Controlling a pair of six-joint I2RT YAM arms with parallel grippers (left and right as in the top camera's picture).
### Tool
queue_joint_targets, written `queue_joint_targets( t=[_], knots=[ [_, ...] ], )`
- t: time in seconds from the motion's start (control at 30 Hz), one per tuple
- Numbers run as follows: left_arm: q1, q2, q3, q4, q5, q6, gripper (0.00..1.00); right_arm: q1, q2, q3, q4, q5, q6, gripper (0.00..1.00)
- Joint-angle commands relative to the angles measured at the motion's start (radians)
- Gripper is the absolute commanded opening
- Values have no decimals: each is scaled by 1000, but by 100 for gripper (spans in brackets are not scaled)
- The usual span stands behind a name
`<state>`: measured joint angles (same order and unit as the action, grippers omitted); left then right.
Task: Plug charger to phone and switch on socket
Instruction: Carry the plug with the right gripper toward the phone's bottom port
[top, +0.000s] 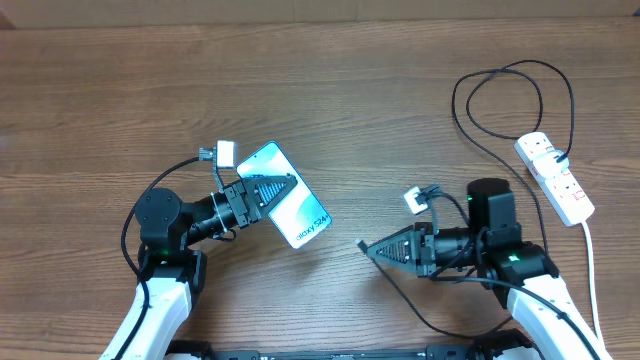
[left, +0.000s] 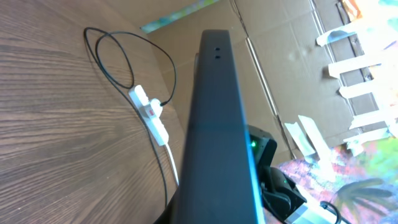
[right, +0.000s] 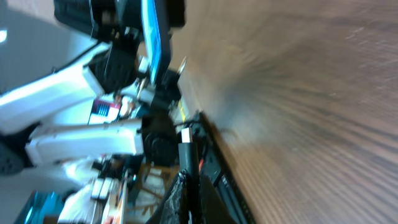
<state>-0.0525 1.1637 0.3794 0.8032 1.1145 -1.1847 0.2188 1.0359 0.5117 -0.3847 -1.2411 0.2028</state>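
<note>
My left gripper (top: 268, 190) is shut on the phone (top: 290, 200), which has a light blue screen and is held tilted above the table; in the left wrist view its dark edge (left: 214, 124) fills the middle. My right gripper (top: 378, 250) is shut on the charger's black connector (top: 362, 245), its tip pointing left toward the phone, a gap apart. The connector shows in the right wrist view (right: 186, 155), with the phone (right: 151, 37) ahead. The thin black cable (top: 500, 75) loops back to the white socket (top: 555, 175) at the right, also seen in the left wrist view (left: 152, 115).
The socket's thick white cord (top: 590, 260) runs toward the table's front right. Cardboard and clutter stand beyond the table in the left wrist view. The left arm's base (top: 160, 225) sits at the front left.
</note>
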Motion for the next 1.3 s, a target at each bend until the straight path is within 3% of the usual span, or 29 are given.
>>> queue_joint_targets(
  t=[0.0, 0.4, 0.83, 1.27],
  knots=[
    [3, -3, 10, 20, -15, -71, 4, 68, -11, 0, 25, 10, -27, 4],
    [0, -3, 10, 20, -2, -80, 4, 154, -11, 0, 248, 97, 88, 4],
    [0, -3, 10, 19, 2, -80, 4, 273, 6, 0, 360, 234, 121, 4],
    [0, -3, 10, 19, 1, -79, 4, 281, 11, 0, 407, 336, 165, 4]
  ],
)
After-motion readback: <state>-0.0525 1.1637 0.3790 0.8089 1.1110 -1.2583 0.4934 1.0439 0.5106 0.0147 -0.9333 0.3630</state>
